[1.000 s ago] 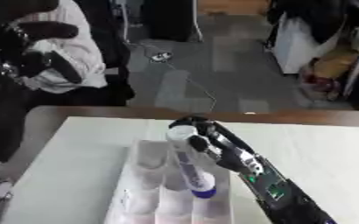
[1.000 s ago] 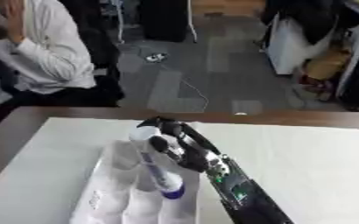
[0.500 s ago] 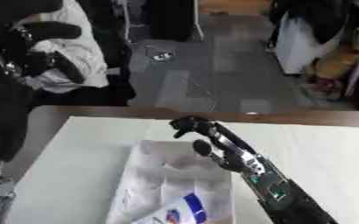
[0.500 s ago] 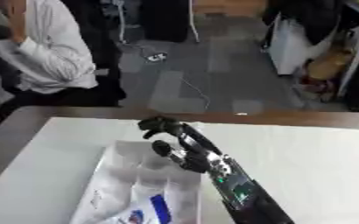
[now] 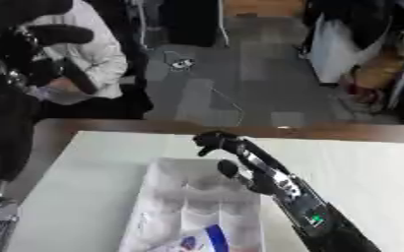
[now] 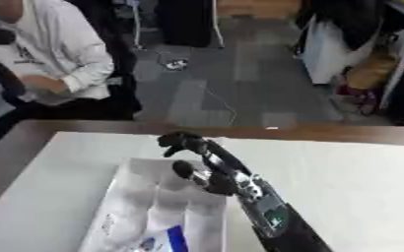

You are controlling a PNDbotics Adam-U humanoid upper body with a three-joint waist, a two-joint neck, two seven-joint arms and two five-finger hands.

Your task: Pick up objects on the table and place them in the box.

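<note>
A white divided box (image 5: 167, 189) sits on the pale worktop (image 5: 93, 167) just left of and below the right robot hand (image 5: 240, 170), whose fingers hang relaxed and apart, holding nothing, over the box's right-hand compartments. A white object with a blue band (image 5: 212, 238) lies tilted in a near compartment, below the robot hand and apart from it. The placing step looks complete, with the release made. No other loose object shows on the worktop, so the next move calls for drawing the right robot hand clear and finding one. The left robot hand is held up at the far left.
</note>
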